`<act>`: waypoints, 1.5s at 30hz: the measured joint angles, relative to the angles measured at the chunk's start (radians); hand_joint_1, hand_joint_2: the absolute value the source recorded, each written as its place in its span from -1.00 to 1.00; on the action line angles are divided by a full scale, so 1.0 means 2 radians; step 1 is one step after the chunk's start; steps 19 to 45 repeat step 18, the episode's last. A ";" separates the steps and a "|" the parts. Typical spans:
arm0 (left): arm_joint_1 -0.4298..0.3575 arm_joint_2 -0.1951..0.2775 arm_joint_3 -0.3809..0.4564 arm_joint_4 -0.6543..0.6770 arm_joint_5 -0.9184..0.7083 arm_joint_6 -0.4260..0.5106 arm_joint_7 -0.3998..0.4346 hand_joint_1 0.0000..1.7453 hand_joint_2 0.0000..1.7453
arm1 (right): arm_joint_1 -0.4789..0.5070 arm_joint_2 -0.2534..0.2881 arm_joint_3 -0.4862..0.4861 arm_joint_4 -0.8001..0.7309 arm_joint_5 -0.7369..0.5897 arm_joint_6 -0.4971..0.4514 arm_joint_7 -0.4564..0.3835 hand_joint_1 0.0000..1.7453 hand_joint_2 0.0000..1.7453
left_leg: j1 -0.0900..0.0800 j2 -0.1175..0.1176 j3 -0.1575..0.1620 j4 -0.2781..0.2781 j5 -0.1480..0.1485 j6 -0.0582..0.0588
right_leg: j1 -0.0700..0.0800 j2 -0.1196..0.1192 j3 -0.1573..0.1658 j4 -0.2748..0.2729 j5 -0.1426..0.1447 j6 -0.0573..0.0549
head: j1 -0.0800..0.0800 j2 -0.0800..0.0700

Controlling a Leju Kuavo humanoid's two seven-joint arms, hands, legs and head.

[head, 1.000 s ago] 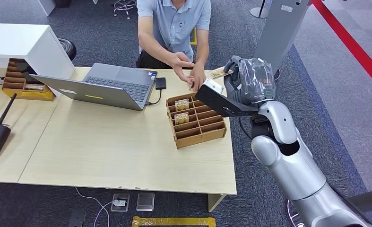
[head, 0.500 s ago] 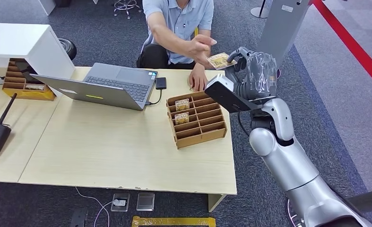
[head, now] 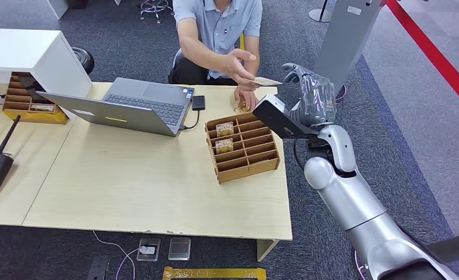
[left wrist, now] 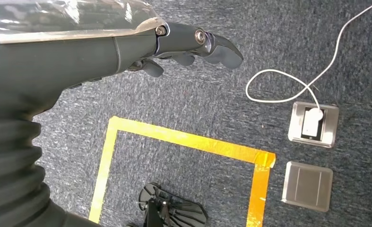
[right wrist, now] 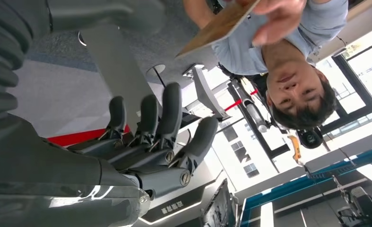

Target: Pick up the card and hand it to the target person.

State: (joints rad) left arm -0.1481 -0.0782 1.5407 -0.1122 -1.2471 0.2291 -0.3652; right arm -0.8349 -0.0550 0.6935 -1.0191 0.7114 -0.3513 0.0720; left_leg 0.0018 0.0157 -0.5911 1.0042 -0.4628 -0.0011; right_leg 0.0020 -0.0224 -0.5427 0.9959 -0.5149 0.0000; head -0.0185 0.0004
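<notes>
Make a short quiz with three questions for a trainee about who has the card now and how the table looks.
1. True or false: the robot's right hand grips the card.
2. Who holds the card? A) the person's hand B) the left hand C) nobody, it lies on the table
3. Fill in: two cards stand in the wooden ____ beside the laptop.

Key:
1. False. Its fingers are spread and hold nothing; the card is apart from them.
2. A. The person pinches it above the table's far edge.
3. Organizer (the compartment box).
</notes>
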 joint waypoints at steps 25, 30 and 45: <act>0.001 0.000 0.000 0.000 0.009 0.007 0.012 -1.00 -1.00 | 0.049 -0.002 -0.018 -0.033 -0.304 0.093 -0.098 -1.00 1.00 | 0.000 0.000 0.000 0.000 0.000 0.000 | 0.000 0.000 0.000 0.000 0.000 0.000 | 0.000 0.000; 0.001 0.000 0.000 0.000 0.009 0.007 0.012 -1.00 -1.00 | 0.049 -0.002 -0.018 -0.033 -0.304 0.093 -0.098 -1.00 1.00 | 0.000 0.000 0.000 0.000 0.000 0.000 | 0.000 0.000 0.000 0.000 0.000 0.000 | 0.000 0.000; 0.001 0.000 0.000 0.000 0.009 0.007 0.012 -1.00 -1.00 | 0.049 -0.002 -0.018 -0.033 -0.304 0.093 -0.098 -1.00 1.00 | 0.000 0.000 0.000 0.000 0.000 0.000 | 0.000 0.000 0.000 0.000 0.000 0.000 | 0.000 0.000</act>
